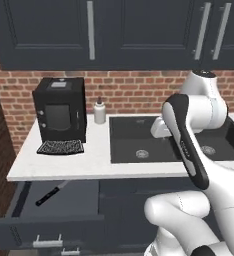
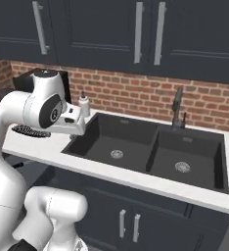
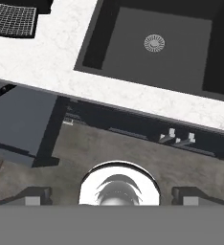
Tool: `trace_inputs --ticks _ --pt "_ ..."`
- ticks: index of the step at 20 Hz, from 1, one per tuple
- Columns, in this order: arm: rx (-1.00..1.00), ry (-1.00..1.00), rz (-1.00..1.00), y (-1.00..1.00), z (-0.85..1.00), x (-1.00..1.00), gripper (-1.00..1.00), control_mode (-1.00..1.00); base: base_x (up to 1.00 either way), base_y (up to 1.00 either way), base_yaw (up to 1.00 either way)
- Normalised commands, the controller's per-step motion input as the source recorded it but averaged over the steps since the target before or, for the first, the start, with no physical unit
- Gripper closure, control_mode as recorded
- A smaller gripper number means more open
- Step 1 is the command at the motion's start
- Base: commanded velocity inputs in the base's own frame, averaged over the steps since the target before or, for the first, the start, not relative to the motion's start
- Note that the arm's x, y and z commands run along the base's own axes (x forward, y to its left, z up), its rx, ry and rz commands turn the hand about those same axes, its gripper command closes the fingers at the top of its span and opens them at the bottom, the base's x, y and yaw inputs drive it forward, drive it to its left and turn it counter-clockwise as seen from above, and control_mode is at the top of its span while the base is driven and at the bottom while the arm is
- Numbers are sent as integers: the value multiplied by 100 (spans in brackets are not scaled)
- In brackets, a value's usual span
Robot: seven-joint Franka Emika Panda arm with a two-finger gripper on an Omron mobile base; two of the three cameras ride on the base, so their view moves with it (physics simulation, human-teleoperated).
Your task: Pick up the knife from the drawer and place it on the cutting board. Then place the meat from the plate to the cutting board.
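- The drawer (image 1: 49, 210) stands pulled out below the left end of the desk (image 1: 89, 160), its front with the short silver handle (image 1: 47, 242) nearest the base; in the hand view the drawer (image 3: 18, 119) shows at the left edge.
- The knife (image 1: 50, 193) lies inside the drawer near its left side, slanted, black handle toward the front and grey blade toward the desk edge. In the hand view just a dark end of the knife (image 3: 1, 92) peeks out from under the desk edge.
- The gripper (image 3: 112, 195) looks straight down over the front edge of the desk and the floor before the cabinets, well to the right of the drawer. Its jaws are spread wide, the two dark fingertips (image 3: 35, 195) far apart at the bottom of the hand view with nothing between them.
- From the left base view the hand (image 1: 160, 128) hangs above the black double sink (image 1: 139, 140), apart from the knife.
- On the desk left of the sink stands a black coffee machine (image 1: 60, 110) with a perforated drip tray (image 1: 60, 147) in front of it.
- A small white bottle (image 1: 99, 111) stands between the coffee machine and the sink, against the brick wall (image 1: 129, 90).
- A dark tap (image 2: 177, 110) rises behind the sink, and dark upper cabinets (image 2: 136, 34) hang above.
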Motion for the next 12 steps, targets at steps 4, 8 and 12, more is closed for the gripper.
trace_inputs --ticks 4,8,12 --pt "0 0 0 0 0 0 -100 100 -20 -21 36" --pt "0 0 0 0 0 0 -100 100 -21 0 46" --pt "0 0 0 0 0 0 -100 100 -7 3 40"
